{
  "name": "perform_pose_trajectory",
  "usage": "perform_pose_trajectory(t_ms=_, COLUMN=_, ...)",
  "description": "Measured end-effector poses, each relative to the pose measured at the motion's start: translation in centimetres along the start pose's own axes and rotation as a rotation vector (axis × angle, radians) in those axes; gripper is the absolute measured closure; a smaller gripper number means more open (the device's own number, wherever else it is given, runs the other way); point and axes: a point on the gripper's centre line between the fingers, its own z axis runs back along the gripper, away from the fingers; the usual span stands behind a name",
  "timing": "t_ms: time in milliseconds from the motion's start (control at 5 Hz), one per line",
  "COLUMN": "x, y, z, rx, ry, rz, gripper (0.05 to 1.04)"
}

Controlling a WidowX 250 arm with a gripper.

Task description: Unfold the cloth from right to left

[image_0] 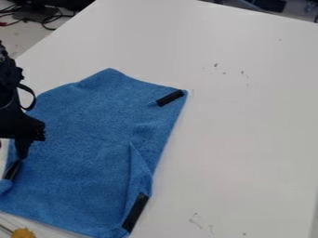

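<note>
most of the cloth (81, 135) lies spread, likely the closing step; the hand (21, 154), lower left, pinching or not i cannot tell, should next settle that corner.

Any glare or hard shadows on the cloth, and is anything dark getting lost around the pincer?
Camera view: soft, fairly even light on the blue cloth, no glare spots, only mild shading along the narrow fold; white table bright, its small marks readable; the pincer is near-black, so its details merge, and its tip is hard to separate from the black strip.
</note>
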Motion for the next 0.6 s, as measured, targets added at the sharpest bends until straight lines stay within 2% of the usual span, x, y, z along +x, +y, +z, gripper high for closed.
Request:
perform_pose_trajectory(t_ms=200, x=0.2, y=1.8, z=0.1, rx=0.051, ry=0.006, rz=0.002, gripper=0.081)
perform_pose_trajectory(t_ms=600, x=-0.5, y=5.6, z=0.1, rx=0.137, ry=0.033, rz=-0.017, gripper=0.083)
